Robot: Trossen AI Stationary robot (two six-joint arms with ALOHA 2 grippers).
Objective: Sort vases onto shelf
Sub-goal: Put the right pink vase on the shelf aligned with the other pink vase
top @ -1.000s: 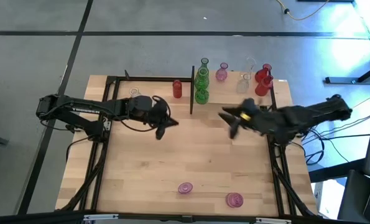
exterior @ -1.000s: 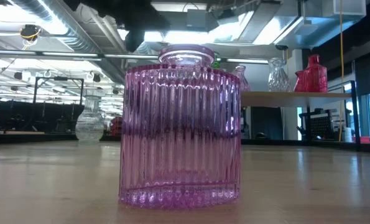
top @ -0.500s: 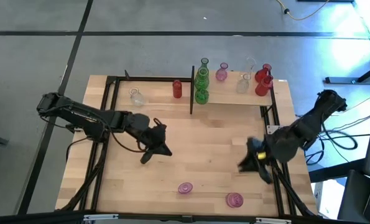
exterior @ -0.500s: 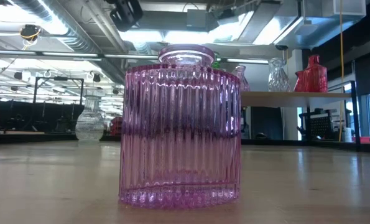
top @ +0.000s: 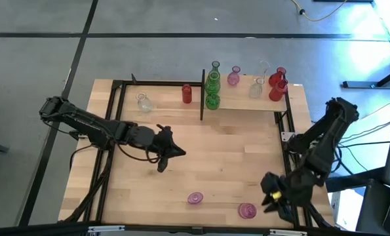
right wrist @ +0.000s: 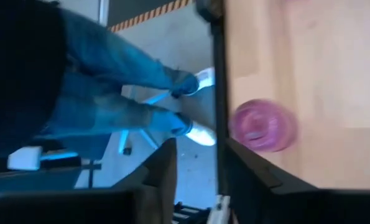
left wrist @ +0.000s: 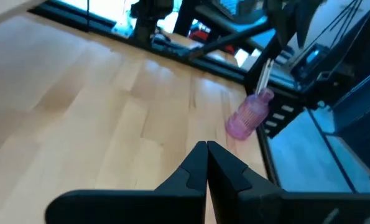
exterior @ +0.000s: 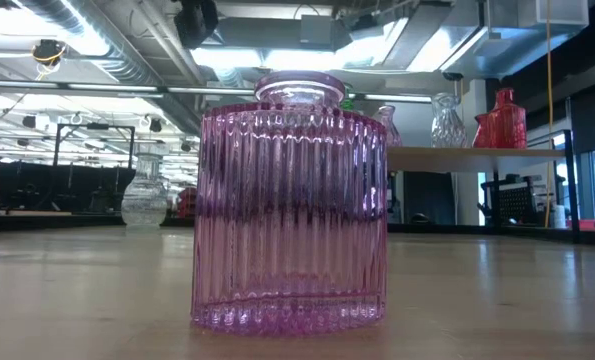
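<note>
Two pink ribbed vases stand upright on the tabletop near its near edge, one (top: 195,197) (exterior: 289,200) and one further right (top: 247,210) (right wrist: 263,126) (left wrist: 250,115). The shelf (top: 240,103) at the far right holds green, pink, clear and red vases. A clear vase (top: 142,101) and a red vase (top: 187,94) stand left of its middle post. My left gripper (top: 165,154) (left wrist: 206,146) is shut and empty over the table's middle left. My right gripper (top: 271,190) (right wrist: 200,149) is open and empty, just right of the right pink vase.
Black frame rails (top: 290,170) run along the table's left and right sides. A person's legs in jeans (right wrist: 129,93) show on the floor beyond the table's edge. Bare wood (top: 221,157) lies between the two grippers.
My right gripper has swung from the table's middle right toward the near edge and the right rail, turning about, and now stands by the right pink vase. My left gripper has gone a little toward the near edge. The vases have stayed where they were.
</note>
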